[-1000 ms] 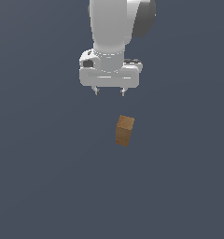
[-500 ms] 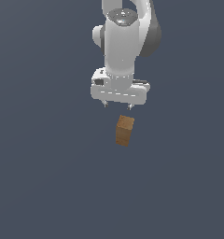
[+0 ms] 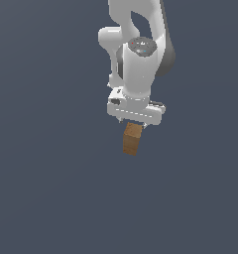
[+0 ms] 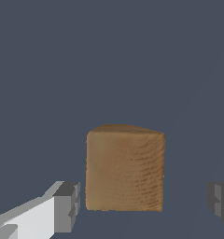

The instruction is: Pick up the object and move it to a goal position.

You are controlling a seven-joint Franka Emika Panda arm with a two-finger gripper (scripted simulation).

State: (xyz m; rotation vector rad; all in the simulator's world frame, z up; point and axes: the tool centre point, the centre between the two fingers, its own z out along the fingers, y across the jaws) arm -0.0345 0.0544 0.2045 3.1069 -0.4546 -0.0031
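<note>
The object is a small brown, wood-coloured block [image 3: 132, 139], standing upright on the dark grey floor. My white gripper [image 3: 134, 122] is just above it, with the block's top edge right under the hand. In the wrist view the block [image 4: 125, 168] stands between my two fingers [image 4: 66, 207], with a clear gap on each side. The gripper [image 4: 143, 201] is open and touches nothing. In the exterior view the fingertips show just below the hand, one on each side of the block's top.
The plain dark grey floor [image 3: 51, 188] surrounds the block on every side. No other object or goal marker shows in either view.
My arm has moved toward the exterior view's right and down, from above and left of the block to directly over it. The block has not moved.
</note>
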